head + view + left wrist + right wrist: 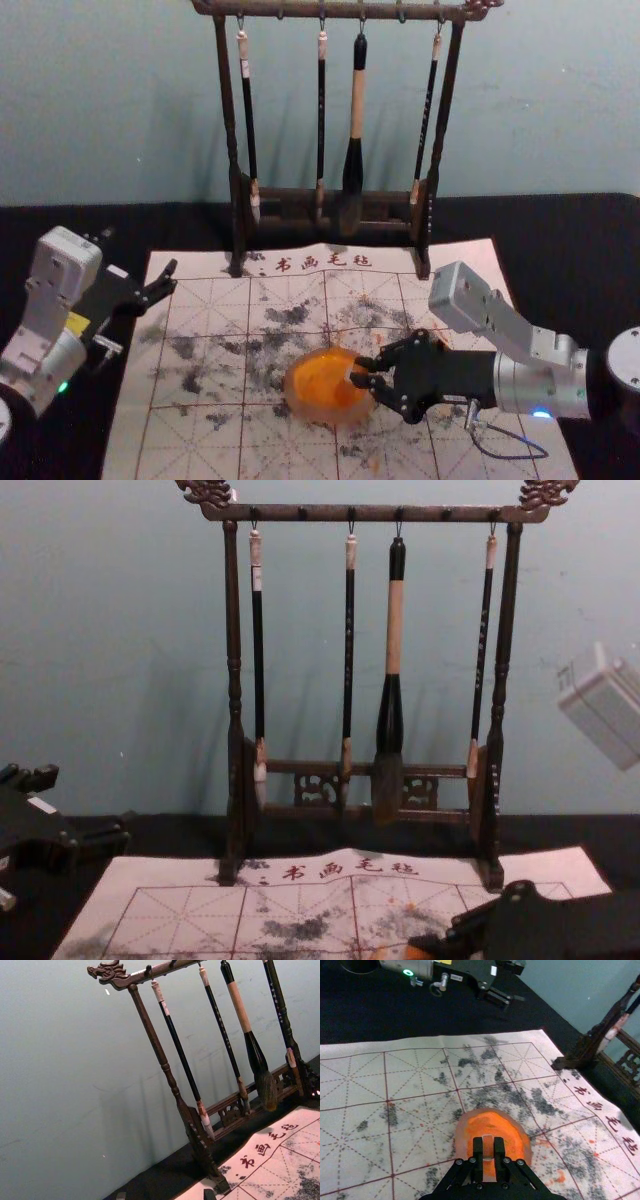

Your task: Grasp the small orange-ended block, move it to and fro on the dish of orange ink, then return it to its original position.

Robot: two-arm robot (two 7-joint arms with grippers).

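In the head view my right gripper reaches in over the right side of the dish of orange ink. The right wrist view has my right gripper shut on the small block, which is held over the orange ink dish. Whether the block's lower end touches the ink cannot be told. My left gripper is parked at the mat's left edge, away from the dish; its two fingertips stand apart, open, at the bottom of the left wrist view.
A dark wooden rack with several hanging brushes stands behind the dish, its feet at the mat's far edge. The ink-stained white mat with red grid lines lies under the dish, on a black cloth.
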